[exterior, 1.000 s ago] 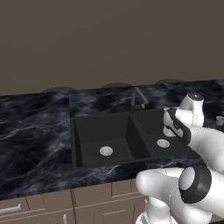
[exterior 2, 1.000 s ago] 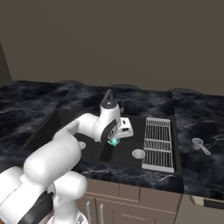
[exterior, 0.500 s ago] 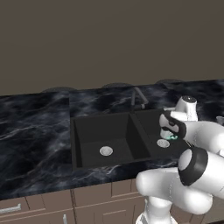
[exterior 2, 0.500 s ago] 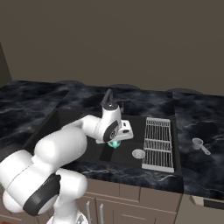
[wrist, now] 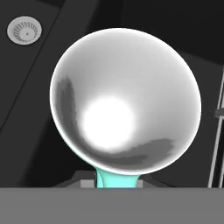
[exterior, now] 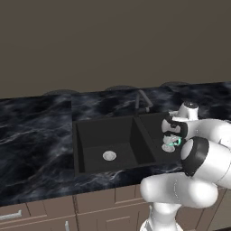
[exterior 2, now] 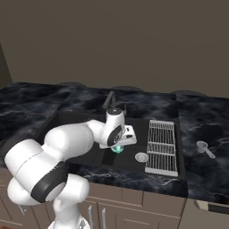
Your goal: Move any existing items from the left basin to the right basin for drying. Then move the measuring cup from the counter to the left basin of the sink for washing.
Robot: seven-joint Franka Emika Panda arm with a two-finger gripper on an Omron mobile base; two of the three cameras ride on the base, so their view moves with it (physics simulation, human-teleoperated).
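Black sink [exterior: 90,135] | gripper [exterior 2: 117,147] pinching teal mug [wrist: 124,100] over right basin [exterior 2: 129,157]

Both base views look down on the sink [exterior: 113,144] from opposite sides; the hand view looks closely into it.

Desk [exterior: 36,135]: glossy black marble with white veining. Sink [exterior: 81,149]: matte black walls, with a round silver metallic drain [exterior: 109,156] in the left basin [exterior: 97,140]. Mug [wrist: 124,105]: smooth, glossy white inside with a bright highlight, teal outside and handle, ceramic-looking. Rack [exterior 2: 162,146]: thin pale metal wire. Measuring cup [exterior 2: 203,147]: pale grey, metallic-looking. Robot arm [exterior 2: 67,147]: smooth white shell, dark joints.
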